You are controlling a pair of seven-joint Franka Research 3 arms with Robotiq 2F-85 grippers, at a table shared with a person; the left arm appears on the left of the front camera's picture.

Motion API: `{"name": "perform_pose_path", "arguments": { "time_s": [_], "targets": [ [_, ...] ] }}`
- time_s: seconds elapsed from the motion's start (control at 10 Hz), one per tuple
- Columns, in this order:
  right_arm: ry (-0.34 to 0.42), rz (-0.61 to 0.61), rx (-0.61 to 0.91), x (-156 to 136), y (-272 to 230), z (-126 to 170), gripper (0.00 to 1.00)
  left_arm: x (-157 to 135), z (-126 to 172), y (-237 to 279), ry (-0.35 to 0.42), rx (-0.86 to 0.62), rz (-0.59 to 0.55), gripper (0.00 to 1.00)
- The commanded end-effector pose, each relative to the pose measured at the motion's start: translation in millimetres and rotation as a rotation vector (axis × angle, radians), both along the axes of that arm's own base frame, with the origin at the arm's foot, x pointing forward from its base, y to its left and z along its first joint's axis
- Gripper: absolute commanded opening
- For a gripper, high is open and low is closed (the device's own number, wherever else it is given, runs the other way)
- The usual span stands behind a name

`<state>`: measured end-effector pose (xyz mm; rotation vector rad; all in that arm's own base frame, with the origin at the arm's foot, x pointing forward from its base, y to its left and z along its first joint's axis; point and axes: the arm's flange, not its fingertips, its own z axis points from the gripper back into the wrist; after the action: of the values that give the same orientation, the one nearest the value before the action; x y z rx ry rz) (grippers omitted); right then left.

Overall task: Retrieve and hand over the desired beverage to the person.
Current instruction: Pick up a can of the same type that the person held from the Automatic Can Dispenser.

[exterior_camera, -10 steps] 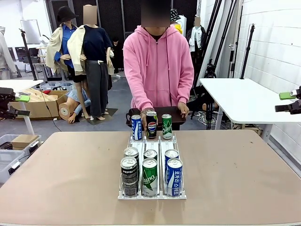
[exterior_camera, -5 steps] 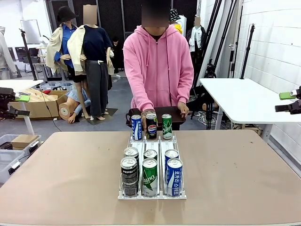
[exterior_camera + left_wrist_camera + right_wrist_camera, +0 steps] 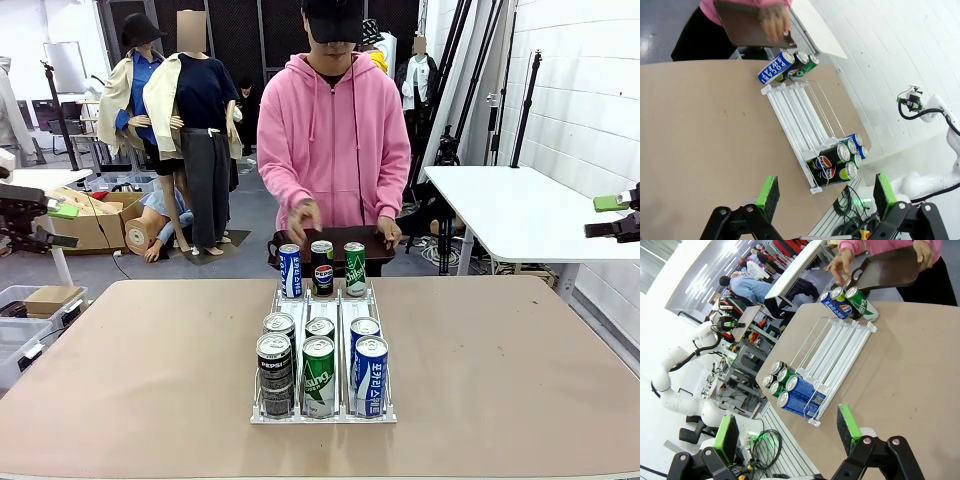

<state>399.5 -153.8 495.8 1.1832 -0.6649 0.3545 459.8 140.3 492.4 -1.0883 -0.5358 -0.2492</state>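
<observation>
Tan table point(image 3: 520, 380), seen from the front. A white three-lane rack point(image 3: 303, 306) lay at its centre, running from the near side toward the far edge. Six cans point(image 3: 320, 362) stood upright in two rows of three at the rack's near end. A blue can point(image 3: 290, 271), a black Pepsi can point(image 3: 323, 268) and a green can point(image 3: 355, 268) stood upright at its far end.

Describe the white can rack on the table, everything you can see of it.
The can rack is a low white frame, plastic by the look, with three parallel lanes and thin wire rails. It sits mid-table on the tan table, running from the robot's side toward the person. Six cans fill its near end, two per lane: black Pepsi cans left, green cans middle, blue cans right. At its far end three more cans stand upright; the stretch between is bare.
</observation>
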Motion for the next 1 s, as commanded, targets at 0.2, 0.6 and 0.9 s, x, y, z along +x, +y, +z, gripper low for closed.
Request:
{"name": "perform_pose_path", "arguments": {
  "time_s": [0.2,0.6,0.9],
  "targets": [
    [-0.003,0.004,0.007,0,0,-1,1.00,11,15,-61,0.127,0.094,-0.085,1.00],
    [-0.003,0.004,0.007,0,0,-1,1.00,-1,22,-121,0.185,0.187,-0.153,1.00],
    [-0.003,0.004,0.007,0,0,-1,1.00,-14,10,-166,0.216,0.252,-0.172,1.00]
  ]
}}
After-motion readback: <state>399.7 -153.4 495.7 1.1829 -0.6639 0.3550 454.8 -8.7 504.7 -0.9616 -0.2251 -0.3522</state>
